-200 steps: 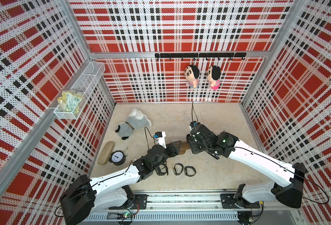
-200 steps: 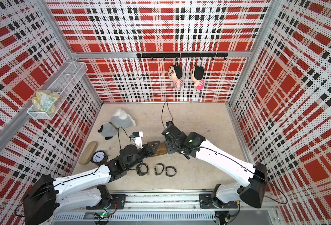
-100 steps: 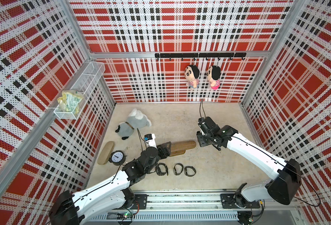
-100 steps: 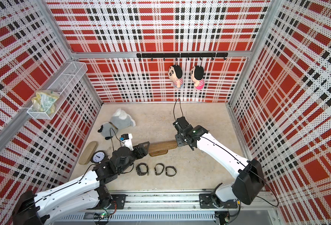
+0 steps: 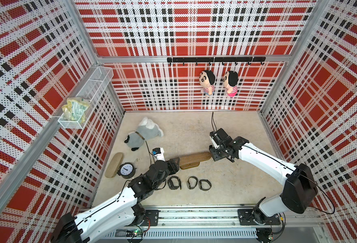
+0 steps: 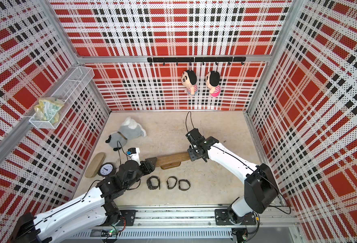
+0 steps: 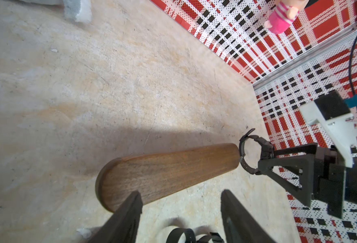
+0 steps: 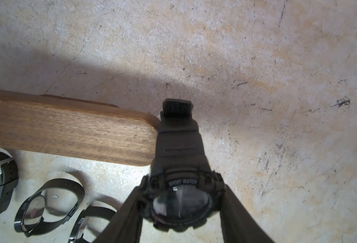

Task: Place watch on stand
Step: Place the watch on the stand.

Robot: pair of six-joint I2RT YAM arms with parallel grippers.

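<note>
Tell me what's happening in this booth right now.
The right gripper holds a black watch by its case, strap loop up against one rounded end of the wooden stand, not yet slid on. The left gripper sits at the stand's other end with its fingers apart, gripping nothing. Three more watches lie on the floor beside the stand.

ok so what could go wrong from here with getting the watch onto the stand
1. The watch, gripped by the right gripper, has its strap loop at the tip of the stand, not around it; the strap may snag there.
2. The left gripper has its jaws open at the other end, so a push could slide the stand, with three loose watches lying close by.
</note>
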